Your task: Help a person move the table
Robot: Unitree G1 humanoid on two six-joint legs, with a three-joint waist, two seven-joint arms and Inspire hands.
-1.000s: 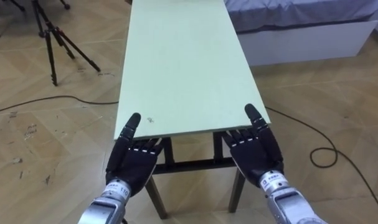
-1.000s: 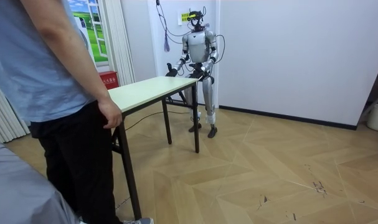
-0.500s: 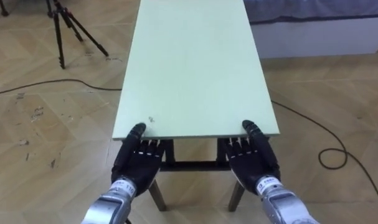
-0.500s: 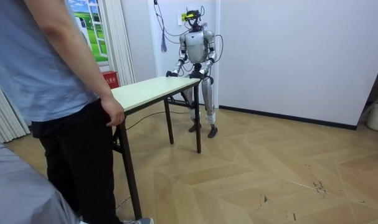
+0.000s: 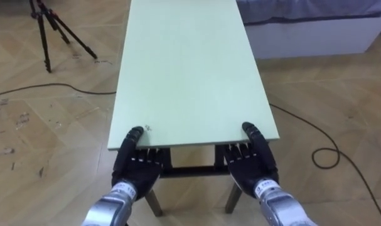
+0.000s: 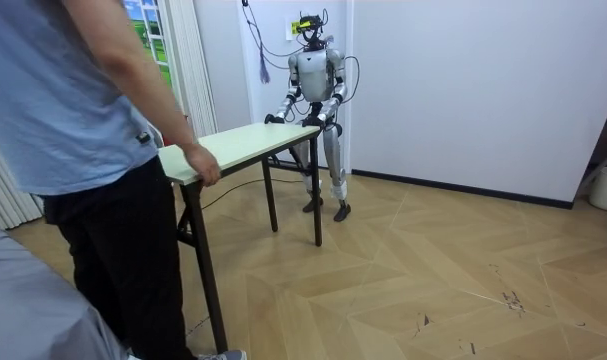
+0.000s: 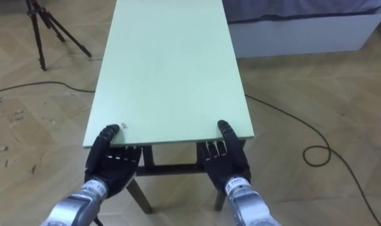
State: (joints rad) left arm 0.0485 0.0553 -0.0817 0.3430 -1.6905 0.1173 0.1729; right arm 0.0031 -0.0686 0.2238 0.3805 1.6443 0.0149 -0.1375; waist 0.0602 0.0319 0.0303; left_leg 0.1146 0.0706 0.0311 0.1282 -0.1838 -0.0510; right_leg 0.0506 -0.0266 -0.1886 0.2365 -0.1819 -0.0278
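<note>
The robot's left hand [image 5: 137, 168] and right hand [image 5: 253, 164] each clamp one end of the table [image 5: 184, 63], thumbs on top and fingers underneath. A person [image 6: 83, 130] holds the other end.

The pale green table [image 7: 168, 69] runs from the centre toward 12 o'clock. At its near edge the left hand [image 7: 112, 164] at 7 o'clock and the right hand [image 7: 226, 164] at 5 o'clock each clamp it, thumb on top, palm beneath. A tripod [image 7: 35, 31] stands at 10 o'clock, and a dark cable [image 7: 273, 117] trails over the floor toward 4 o'clock
</note>
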